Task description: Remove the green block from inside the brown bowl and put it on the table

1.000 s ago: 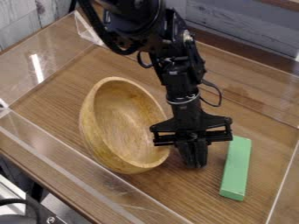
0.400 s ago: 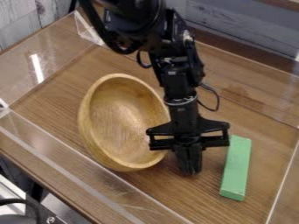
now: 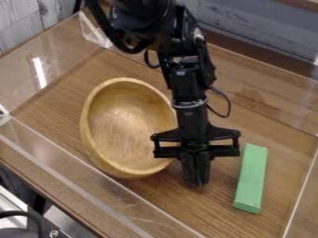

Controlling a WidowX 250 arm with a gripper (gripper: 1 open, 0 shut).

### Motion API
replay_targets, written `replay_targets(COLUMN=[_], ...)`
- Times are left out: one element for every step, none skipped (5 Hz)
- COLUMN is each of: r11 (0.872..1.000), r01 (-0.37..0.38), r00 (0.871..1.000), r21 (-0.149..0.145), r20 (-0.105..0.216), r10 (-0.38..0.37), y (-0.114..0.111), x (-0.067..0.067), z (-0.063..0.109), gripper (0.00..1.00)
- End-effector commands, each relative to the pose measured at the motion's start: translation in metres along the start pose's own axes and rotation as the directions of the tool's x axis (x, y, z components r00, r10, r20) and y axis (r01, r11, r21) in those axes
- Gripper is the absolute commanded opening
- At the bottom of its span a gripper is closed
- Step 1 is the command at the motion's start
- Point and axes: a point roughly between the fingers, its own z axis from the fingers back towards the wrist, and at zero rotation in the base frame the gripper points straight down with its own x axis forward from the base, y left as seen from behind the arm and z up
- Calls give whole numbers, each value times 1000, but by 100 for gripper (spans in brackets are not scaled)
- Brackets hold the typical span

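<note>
Black segmented arm (image 3: 189, 70), thin looping black cable (image 3: 226, 98), dark angular end effector (image 3: 195, 165)

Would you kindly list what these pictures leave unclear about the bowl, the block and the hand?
- Hand: camera view; its dark fingertips blend with shadow, so any contact with the table is unclear.
- Brown bowl: camera view; the hand's bracket covers part of its right rim.
- Green block: camera view; its underside faces away.

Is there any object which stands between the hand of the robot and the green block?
Nothing visible stands between the hand and the green block; only bare table shows there. The brown bowl is at the other side of the hand.
</note>
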Motion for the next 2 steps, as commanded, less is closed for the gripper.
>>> replay_targets(r11=[999, 999], r01=[28, 30], r00=[999, 999], r21=[-23, -23], r20=[47, 38], r10=[-27, -30], y=[-6, -5], x=[3, 1], z=[21, 26], gripper=[0, 0])
